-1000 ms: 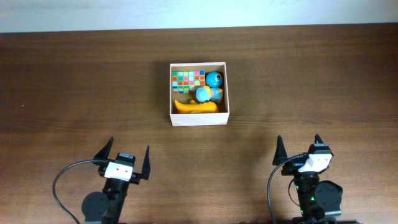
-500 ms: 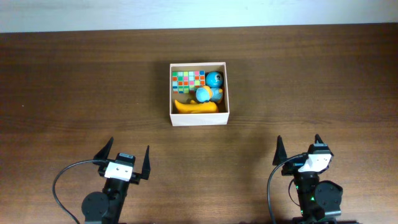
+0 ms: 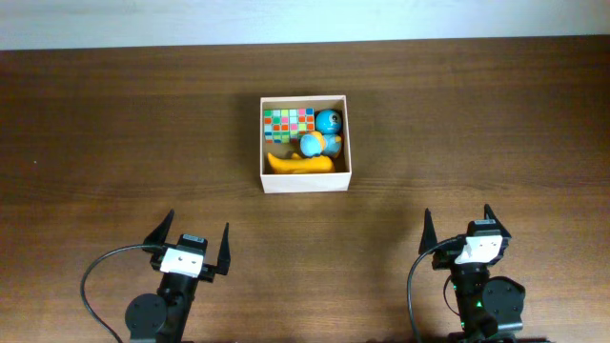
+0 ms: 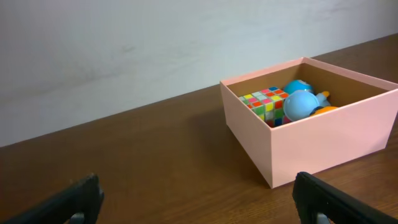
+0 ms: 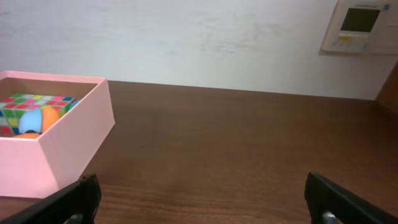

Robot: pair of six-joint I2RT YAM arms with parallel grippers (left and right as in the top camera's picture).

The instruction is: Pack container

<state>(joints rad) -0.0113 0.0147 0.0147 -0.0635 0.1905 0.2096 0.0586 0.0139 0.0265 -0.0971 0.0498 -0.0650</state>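
The container (image 3: 306, 184), a small square box with white walls and a brown inside, sits at the table's middle. In it lie a multicoloured cube (image 3: 288, 122), a blue ball (image 3: 329, 120), a blue and orange toy (image 3: 319, 144) and a yellow banana-shaped toy (image 3: 297, 164). The container shows at the right of the left wrist view (image 4: 323, 140) and at the left of the right wrist view (image 5: 59, 149). My left gripper (image 3: 195, 240) is open and empty near the front edge, left of the container. My right gripper (image 3: 459, 229) is open and empty at the front right.
The dark wooden table (image 3: 114, 143) runs to a white wall at the back. A wall panel (image 5: 360, 25) hangs at the upper right of the right wrist view. Black cables (image 3: 95, 286) loop beside both arm bases.
The right arm's wrist has turned very slightly. The left arm and the toys in the container have not moved.
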